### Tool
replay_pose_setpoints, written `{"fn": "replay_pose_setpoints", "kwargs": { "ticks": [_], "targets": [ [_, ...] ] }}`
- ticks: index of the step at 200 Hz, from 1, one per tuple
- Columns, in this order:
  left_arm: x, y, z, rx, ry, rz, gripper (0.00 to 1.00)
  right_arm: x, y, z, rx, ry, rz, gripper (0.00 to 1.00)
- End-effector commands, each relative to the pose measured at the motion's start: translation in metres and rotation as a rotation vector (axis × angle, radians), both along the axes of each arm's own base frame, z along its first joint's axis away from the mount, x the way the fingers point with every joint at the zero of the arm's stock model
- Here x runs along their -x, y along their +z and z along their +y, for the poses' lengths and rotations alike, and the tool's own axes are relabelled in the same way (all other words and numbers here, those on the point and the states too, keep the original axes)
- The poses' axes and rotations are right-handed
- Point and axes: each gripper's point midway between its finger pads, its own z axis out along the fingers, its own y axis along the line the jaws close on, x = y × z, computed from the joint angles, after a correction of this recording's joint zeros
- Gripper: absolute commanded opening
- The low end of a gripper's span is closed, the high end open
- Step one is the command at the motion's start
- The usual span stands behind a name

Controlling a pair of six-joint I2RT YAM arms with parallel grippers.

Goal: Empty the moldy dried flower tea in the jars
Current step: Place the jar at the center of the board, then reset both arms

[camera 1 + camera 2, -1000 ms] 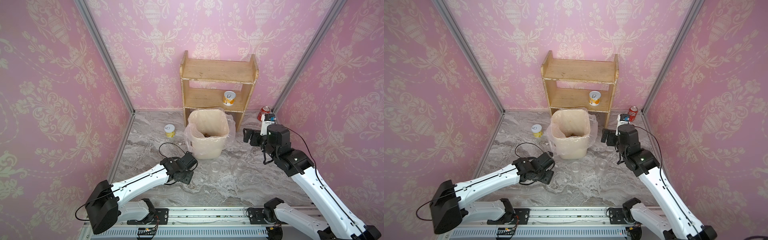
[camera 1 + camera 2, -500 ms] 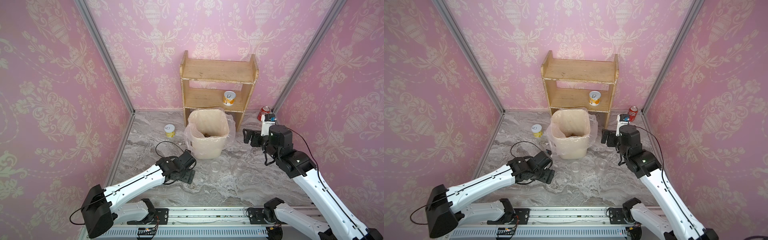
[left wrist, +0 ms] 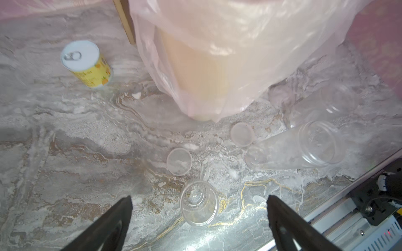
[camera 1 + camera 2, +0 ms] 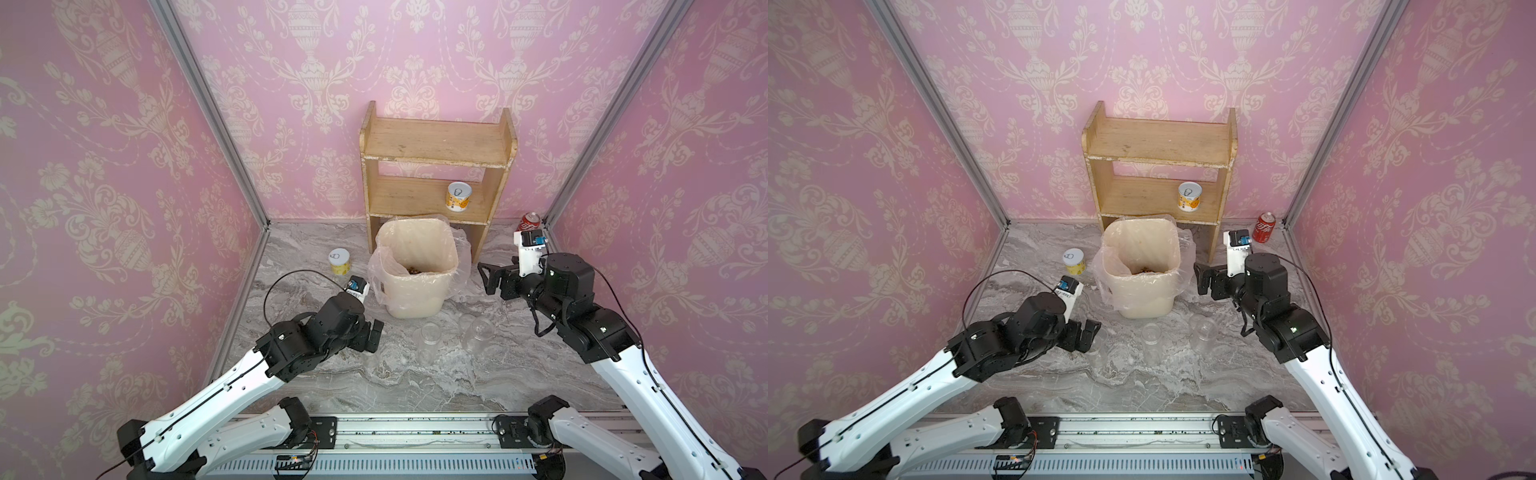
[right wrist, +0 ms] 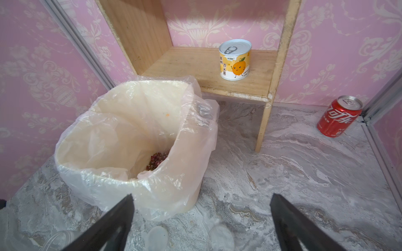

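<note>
Since a second ago my left jaws have spread wide, and the rear joint of my left arm (image 4: pixel 232 386) has slid toward the lower left corner in both top views. The left jaws now stand apart well above one clear jar (image 3: pixel 199 203). It is upright and looks empty on the counter (image 3: pixel 76 134), at the lower middle of the left wrist view. Neither jaw touches it.

A second jar (image 4: pixel 430 334) and a third jar (image 4: pixel 482 330) stand just below the lined bin (image 4: pixel 411 299), centre frame. Two translucent lids lie flat nearby, one lid (image 3: pixel 179 161) just above the first jar and another lid (image 3: pixel 242 134) further right.

The moldy dried flower tea (image 5: pixel 157 160) lies at the bottom of the bin. My right jaws are apart too, holding nothing, raised right of the bin.
</note>
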Motion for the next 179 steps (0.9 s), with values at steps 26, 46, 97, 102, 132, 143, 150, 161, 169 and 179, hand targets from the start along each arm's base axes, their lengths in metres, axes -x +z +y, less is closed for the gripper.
{"fn": "replay_pose_setpoints", "kwargs": {
  "ticks": [26, 46, 97, 102, 132, 143, 150, 161, 169, 179],
  "targets": [
    [-0.029, 0.067, 0.046, -0.096, 0.165, -0.389, 0.99, 0.003, 0.001, -0.002, 0.044, 0.021, -0.084, 1.0],
    [-0.041, 0.085, 0.069, -0.189, 0.265, -0.515, 0.99, -0.003, -0.003, -0.026, 0.061, -0.121, -0.125, 1.0],
    [-0.086, 0.084, 0.148, -0.205, 0.593, -0.588, 0.99, -0.023, -0.03, -0.095, 0.049, -0.463, -0.125, 0.99],
    [-0.089, 0.081, 0.156, -0.199, 0.625, -0.586, 0.99, -0.026, -0.035, -0.101, 0.043, -0.482, -0.115, 1.0],
    [-0.111, 0.05, 0.196, -0.134, 0.79, -0.549, 0.99, -0.043, -0.071, -0.136, 0.007, -0.571, -0.032, 1.0],
    [-0.118, 0.028, 0.211, -0.121, 0.854, -0.515, 0.99, -0.048, -0.087, -0.148, -0.003, -0.603, 0.003, 1.0],
    [-0.122, 0.018, 0.218, -0.114, 0.891, -0.503, 0.99, -0.05, -0.098, -0.155, -0.011, -0.615, 0.027, 1.0],
    [-0.129, 0.001, 0.225, -0.121, 0.924, -0.49, 0.99, -0.054, -0.113, -0.163, -0.018, -0.628, 0.05, 1.0],
    [-0.133, -0.011, 0.229, -0.137, 0.95, -0.486, 0.99, -0.055, -0.123, -0.169, -0.022, -0.64, 0.061, 1.0],
    [-0.138, -0.024, 0.23, -0.142, 0.958, -0.497, 0.99, -0.056, -0.136, -0.176, -0.017, -0.654, 0.071, 1.0]
  ]
}}
